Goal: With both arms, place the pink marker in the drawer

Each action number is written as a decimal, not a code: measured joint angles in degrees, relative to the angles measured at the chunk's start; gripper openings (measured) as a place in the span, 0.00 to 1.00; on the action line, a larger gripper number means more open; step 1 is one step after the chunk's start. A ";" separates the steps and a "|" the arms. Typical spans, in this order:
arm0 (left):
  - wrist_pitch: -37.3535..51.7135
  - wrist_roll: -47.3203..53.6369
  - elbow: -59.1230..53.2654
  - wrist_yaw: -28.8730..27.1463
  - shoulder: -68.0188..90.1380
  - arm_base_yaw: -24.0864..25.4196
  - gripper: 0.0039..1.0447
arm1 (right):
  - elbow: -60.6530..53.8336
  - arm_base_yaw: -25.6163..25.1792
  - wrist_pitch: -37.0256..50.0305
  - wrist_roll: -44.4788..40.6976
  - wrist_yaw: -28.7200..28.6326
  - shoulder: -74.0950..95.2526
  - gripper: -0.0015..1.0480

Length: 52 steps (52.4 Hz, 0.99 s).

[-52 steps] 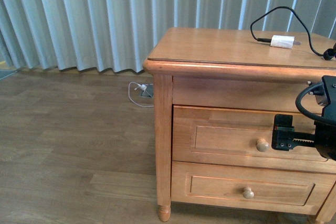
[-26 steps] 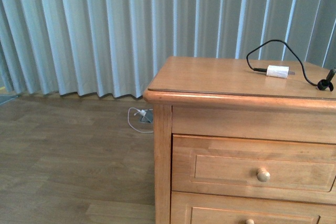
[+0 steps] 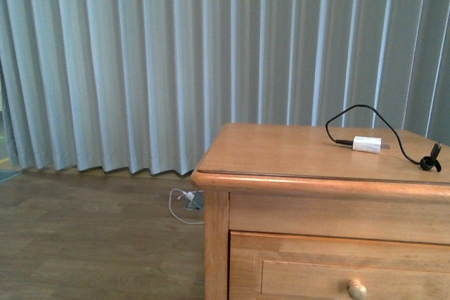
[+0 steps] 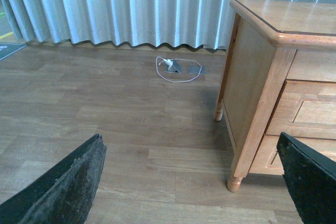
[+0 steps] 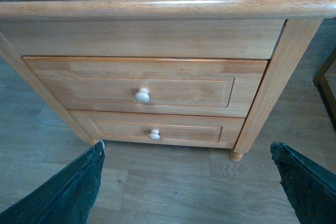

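A honey-coloured wooden nightstand (image 3: 281,156) stands on a brown wood-plank floor (image 4: 105,124) in front of pale blue-grey pleated curtains (image 3: 140,61). On its top, towards the right, lies a white charger plug (image 3: 366,145) with a thin black cable (image 3: 355,110) looping up behind it and ending in a small black coil near the right edge. The deeper upper wooden drawer (image 5: 142,90), with its recessed front panel and round pale knob (image 5: 142,96), is closed, and the shallower lower drawer (image 5: 157,128) beneath it is closed as well. The pink marker appears in none of the views. The left gripper (image 4: 189,182) has its black fingers spread wide over the bare floor beside the nightstand, holding nothing. The right gripper (image 5: 186,182) is likewise spread apart, empty, facing the two drawer fronts. A white cord (image 4: 176,72) lies looped on the floor near the curtains
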 joint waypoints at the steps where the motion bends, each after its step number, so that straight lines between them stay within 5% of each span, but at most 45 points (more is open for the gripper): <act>1: 0.00 0.00 0.00 0.00 0.00 0.00 0.95 | -0.44 0.04 1.18 -0.02 0.31 0.00 0.85; 8: 0.00 0.00 0.00 -0.02 0.00 0.00 0.95 | -9.01 1.14 21.38 -0.31 2.73 -2.23 0.62; 25: 0.00 0.00 0.00 0.00 -0.04 0.00 0.95 | -16.17 5.88 19.52 -0.46 7.26 -12.74 0.02; 52: 0.00 0.00 0.00 -0.02 -0.04 0.00 0.95 | -21.97 5.88 12.52 -0.61 7.23 -26.03 0.01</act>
